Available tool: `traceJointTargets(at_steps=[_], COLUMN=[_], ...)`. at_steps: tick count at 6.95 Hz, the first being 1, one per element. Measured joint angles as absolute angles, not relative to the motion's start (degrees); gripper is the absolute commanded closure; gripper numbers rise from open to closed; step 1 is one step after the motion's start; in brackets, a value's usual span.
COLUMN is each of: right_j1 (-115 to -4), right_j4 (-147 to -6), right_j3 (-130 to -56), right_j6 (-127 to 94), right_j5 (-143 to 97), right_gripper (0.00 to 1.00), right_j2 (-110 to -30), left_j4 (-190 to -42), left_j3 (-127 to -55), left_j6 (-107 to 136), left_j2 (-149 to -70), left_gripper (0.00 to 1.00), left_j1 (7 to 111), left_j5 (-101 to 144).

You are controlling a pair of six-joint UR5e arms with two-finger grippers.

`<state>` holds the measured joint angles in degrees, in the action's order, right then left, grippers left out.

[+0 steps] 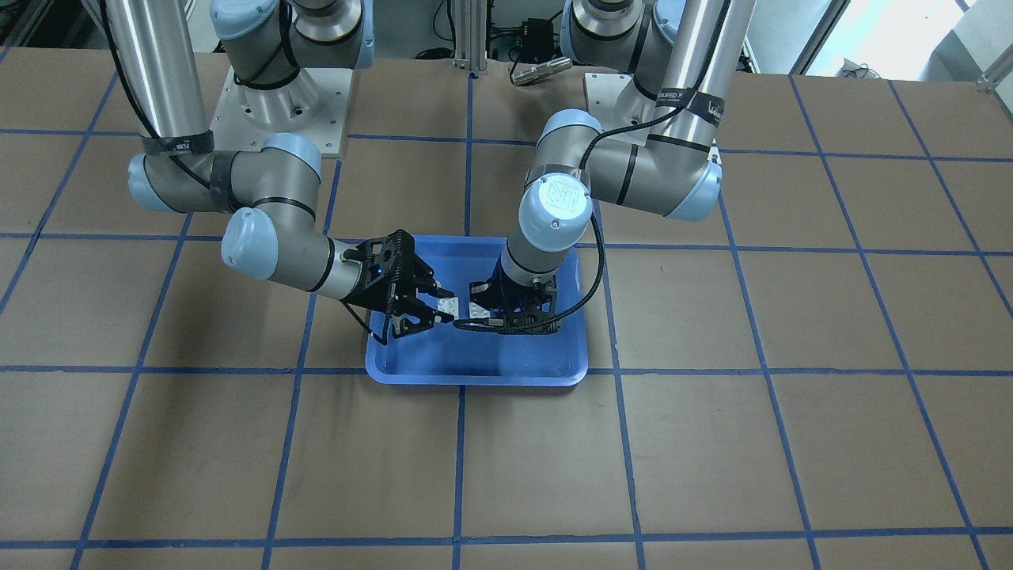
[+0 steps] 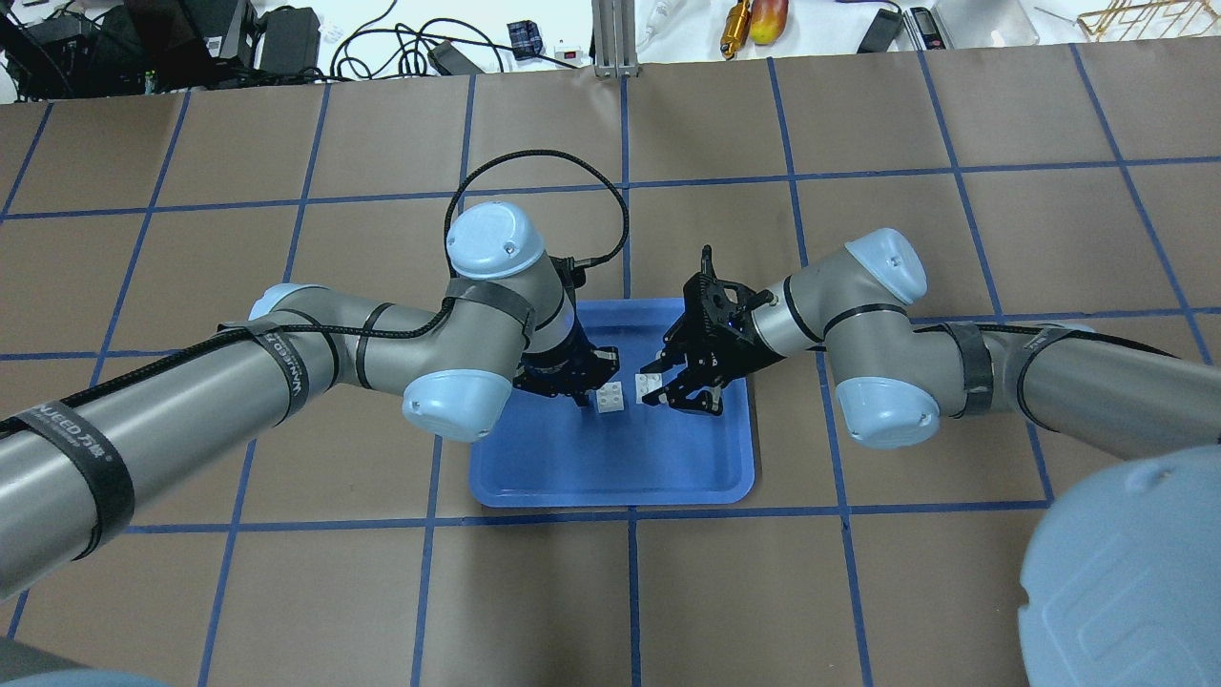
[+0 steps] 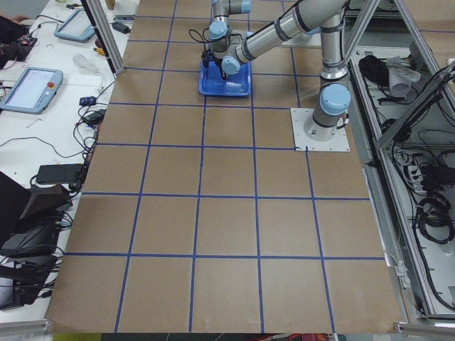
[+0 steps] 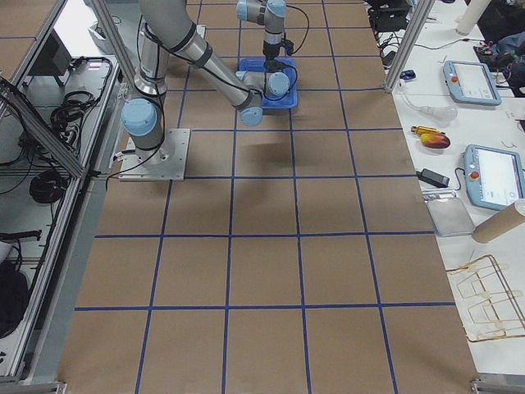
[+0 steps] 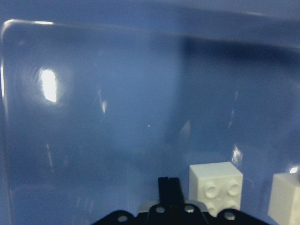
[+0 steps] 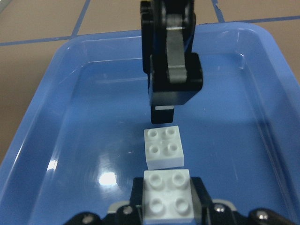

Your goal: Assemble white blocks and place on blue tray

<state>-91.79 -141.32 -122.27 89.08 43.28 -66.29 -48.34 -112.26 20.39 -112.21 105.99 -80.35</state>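
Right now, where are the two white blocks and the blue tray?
nearer white block (image 6: 167, 199): right wrist view, studded top face.
farther white block (image 6: 162, 141): right wrist view, studded top.
blue tray (image 1: 475, 377): front-facing view, near rim.

a robotics lab. a wide brown table marked with a blue tape grid (image 3: 227, 213) fills the middle of each side view, with grey jointed robot arms (image 2: 315, 353) bolted to square metal base plates (image 3: 321, 129). at the left edge of the left-side view, white benches hold tablet-like grey control pendants (image 3: 28, 89). silver aluminium frame posts (image 3: 103, 35) and tangled black cables (image 3: 434, 213) line the borders.
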Motion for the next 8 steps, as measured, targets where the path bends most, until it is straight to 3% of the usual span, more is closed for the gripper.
traceJointTargets(at_steps=[8], right_j1=[-93.6], right_j4=[-145.9], right_j3=[-122.3], right_j6=[83.1], right_j5=[43.4], right_gripper=[1.00], right_j2=[-65.4], left_j4=[-48.3], left_j3=[-112.3], left_j6=[20.2], left_j2=[-112.4], left_gripper=[0.96], left_j1=[105.9], left_j5=[-80.5])
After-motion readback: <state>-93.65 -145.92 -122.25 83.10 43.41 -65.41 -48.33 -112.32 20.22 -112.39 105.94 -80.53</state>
